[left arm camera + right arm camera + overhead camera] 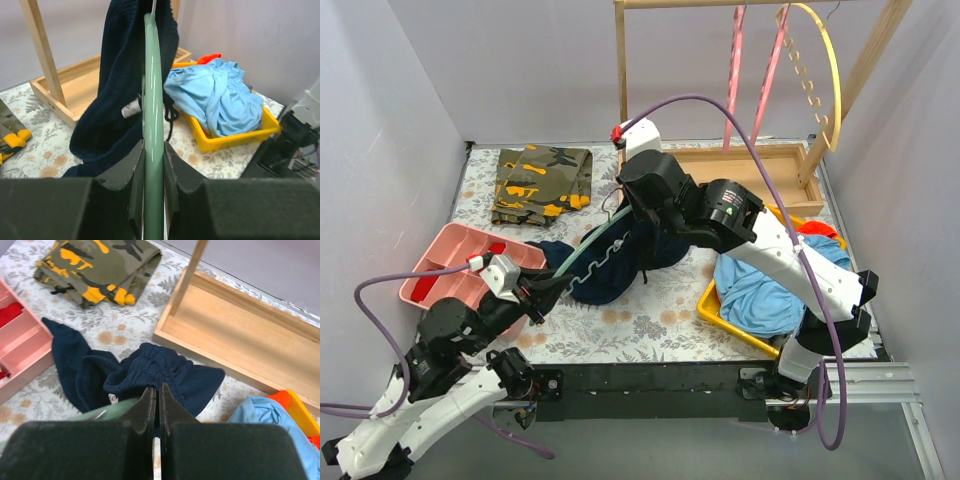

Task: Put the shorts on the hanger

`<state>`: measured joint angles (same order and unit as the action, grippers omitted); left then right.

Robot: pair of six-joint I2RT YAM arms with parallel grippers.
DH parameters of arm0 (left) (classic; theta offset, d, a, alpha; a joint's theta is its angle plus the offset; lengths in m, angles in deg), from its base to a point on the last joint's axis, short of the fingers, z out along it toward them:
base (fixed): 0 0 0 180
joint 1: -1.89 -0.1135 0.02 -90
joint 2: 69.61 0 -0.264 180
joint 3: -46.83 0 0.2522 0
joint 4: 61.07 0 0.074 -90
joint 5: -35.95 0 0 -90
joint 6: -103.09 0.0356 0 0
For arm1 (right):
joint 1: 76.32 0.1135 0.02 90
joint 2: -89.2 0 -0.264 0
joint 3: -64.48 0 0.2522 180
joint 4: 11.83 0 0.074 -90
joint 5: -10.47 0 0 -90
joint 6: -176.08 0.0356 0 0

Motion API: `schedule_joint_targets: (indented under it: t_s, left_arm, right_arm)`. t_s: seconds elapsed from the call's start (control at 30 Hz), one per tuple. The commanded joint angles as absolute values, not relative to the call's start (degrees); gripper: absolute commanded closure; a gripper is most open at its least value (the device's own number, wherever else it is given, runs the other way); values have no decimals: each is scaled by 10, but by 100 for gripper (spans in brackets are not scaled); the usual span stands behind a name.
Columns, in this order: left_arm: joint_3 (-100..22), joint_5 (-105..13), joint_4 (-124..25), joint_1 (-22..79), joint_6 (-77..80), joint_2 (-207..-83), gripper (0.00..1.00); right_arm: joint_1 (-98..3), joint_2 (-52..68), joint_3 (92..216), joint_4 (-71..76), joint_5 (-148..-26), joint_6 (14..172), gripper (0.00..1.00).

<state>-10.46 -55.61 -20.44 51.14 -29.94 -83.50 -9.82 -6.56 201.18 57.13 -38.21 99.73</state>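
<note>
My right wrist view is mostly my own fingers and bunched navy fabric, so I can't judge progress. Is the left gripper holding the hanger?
Observer: Yes, the left gripper is shut on the hanger, edge-on between its fingers.
Operator: Are the shorts on it?
Observer: Partly; the shorts drape over its far end, hanging mostly down one side.
Operator: Rack free?
Observer: Two pink hangers and a yellow hanger hang on the wooden rack.

We read no legible text; the white tag (131, 109) on the shorts (117, 75) is too small to decipher.
</note>
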Motion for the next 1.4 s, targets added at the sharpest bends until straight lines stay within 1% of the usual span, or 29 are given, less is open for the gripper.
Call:
schedule_joint_targets:
  t_s: [0.0,0.07,0.1,0.17,0.2,0.23,0.3,0.33,0.43,0.63,0.7,0.73,0.8,0.87,0.93,1.0,1.03,1.13,1.37]
  left_arm:
    - [-67,-594,-356,511,-281,-813,100]
    - [-59,-581,-383,511,-266,-817,100]
    - [-56,-573,-396,511,-261,-818,100]
    - [-41,-566,-426,511,-264,-820,100]
    - [-34,-569,-434,511,-268,-817,100]
    - [-27,-576,-449,510,-271,-804,100]
    - [2,-582,-467,510,-275,-788,100]
    - [9,-584,-471,510,-280,-782,100]
    - [25,-591,-501,511,-295,-766,100]
    - [25,-576,-503,511,-314,-777,100]
    - [25,-576,-502,510,-319,-778,100]
    - [25,-576,-500,510,-321,-776,100]
    - [22,-575,-496,510,-321,-776,100]
    - [15,-568,-482,510,-318,-778,100]
    - [8,-564,-453,511,-312,-780,100]
    - [7,-562,-438,511,-309,-777,100]
    - [8,-562,-436,510,-307,-774,100]
    - [7,-562,-421,511,-296,-780,100]
    - [7,-559,-413,510,-292,-792,100]
  right_arm:
    - [-68,-58,2043,576,-363,1019,99]
    - [-69,-36,2006,550,-362,1023,99]
    - [-72,-26,1955,530,-362,1023,99]
    - [-85,-3,1922,501,-401,1030,98]
    - [-97,3,1906,493,-413,1037,94]
    - [-101,16,1881,487,-432,1039,84]
    - [-104,36,1853,448,-453,1025,74]
    - [-104,62,1817,427,-480,1018,63]
    - [-105,107,1773,363,-512,987,47]
    - [-105,180,1673,240,-566,926,41]
    - [-107,198,1647,224,-556,920,39]
    - [-111,205,1646,226,-526,928,39]
    - [-146,197,1667,289,-497,992,39]
    - [-178,187,1670,311,-511,1038,39]
    - [-192,179,1688,312,-526,1063,38]
    - [-202,149,1730,344,-529,1095,37]
    - [-203,136,1774,359,-533,1106,36]
    - [-204,97,1820,391,-528,1148,37]
    - [-201,100,1769,365,-536,1186,36]
